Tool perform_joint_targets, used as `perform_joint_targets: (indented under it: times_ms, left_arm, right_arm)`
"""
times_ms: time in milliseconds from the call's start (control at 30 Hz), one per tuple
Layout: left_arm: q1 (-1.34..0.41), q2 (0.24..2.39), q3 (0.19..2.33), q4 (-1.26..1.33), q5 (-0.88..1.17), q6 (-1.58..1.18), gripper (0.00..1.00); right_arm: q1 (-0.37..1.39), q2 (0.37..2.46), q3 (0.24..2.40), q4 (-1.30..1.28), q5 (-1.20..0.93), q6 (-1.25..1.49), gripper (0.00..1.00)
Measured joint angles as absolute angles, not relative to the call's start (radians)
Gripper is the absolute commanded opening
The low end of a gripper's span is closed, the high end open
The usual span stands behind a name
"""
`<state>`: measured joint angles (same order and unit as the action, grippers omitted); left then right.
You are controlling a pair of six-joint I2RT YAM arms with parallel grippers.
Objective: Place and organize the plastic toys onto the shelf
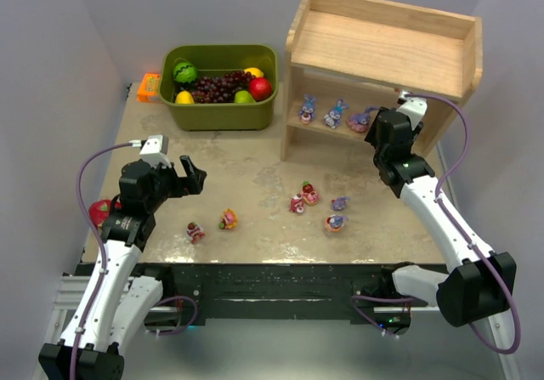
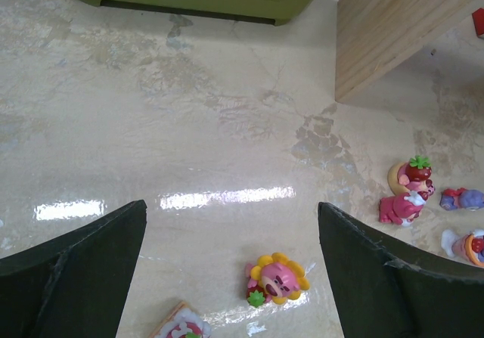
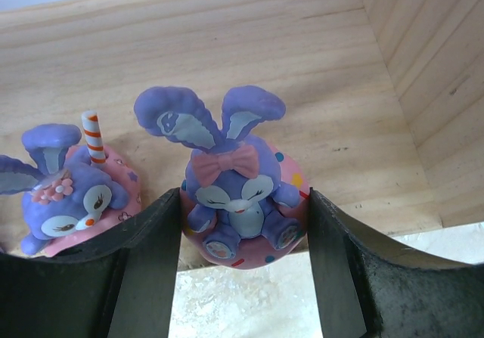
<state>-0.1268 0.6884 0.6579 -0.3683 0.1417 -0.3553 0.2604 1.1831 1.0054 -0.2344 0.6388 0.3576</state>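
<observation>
My right gripper (image 3: 243,236) is shut on a purple bunny on a pink base (image 3: 240,179), its fingers pressed to both sides of the base. The bunny sits at the front edge of the lower board of the wooden shelf (image 1: 382,40). A second bunny with a striped candle (image 3: 68,194) stands just left of it. In the top view two more bunnies (image 1: 308,108) (image 1: 336,113) stand further left on that tier. My left gripper (image 2: 232,206) hangs open over the table, above a pink bear with a yellow flower collar (image 2: 278,277). Several more toys (image 1: 310,193) lie in front of the shelf.
An olive-green bin (image 1: 221,116) of fake fruit stands at the back, left of the shelf. A pink dragon fruit (image 1: 102,212) lies by the left arm. An orange object (image 1: 149,87) sits left of the bin. The shelf's side board (image 2: 401,28) rises close on the right gripper's right.
</observation>
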Motion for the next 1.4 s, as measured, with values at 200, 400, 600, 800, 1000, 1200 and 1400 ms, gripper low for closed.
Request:
perform_joint_targets:
  times_ms: [200, 400, 600, 800, 1000, 1200, 1400]
  left_arm:
    - [-0.127, 0.690, 0.658, -0.368, 0.141, -0.355, 1.00]
    - [-0.127, 0.690, 0.658, -0.368, 0.141, -0.355, 1.00]
    - [-0.127, 0.690, 0.658, -0.368, 0.141, -0.355, 1.00]
    - [-0.127, 0.690, 0.658, -0.368, 0.141, -0.355, 1.00]
    - [-0.127, 0.690, 0.658, -0.368, 0.141, -0.355, 1.00]
    - [-0.127, 0.690, 0.658, -0.368, 0.141, -0.355, 1.00]
    - [-0.127, 0.690, 0.658, -0.368, 0.141, -0.355, 1.00]
  right_arm:
    - [0.260, 1.185, 0.989, -0.196, 0.645, 0.354, 0.40]
    - [0.260, 1.185, 0.986, -0.187, 0.650, 0.354, 0.50]
    - [0.261, 1.189, 0.986, -0.186, 0.656, 0.354, 0.59]
    - [0.260, 1.192, 0.988, -0.191, 0.656, 0.354, 0.69]
    - [0.260, 1.197, 0.989, -0.209, 0.655, 0.350, 0.75]
    - [0.260, 1.195, 0.989, -0.209, 0.648, 0.346, 0.79]
    - [0.260, 1.181, 0.989, -0.231, 0.632, 0.340, 0.84]
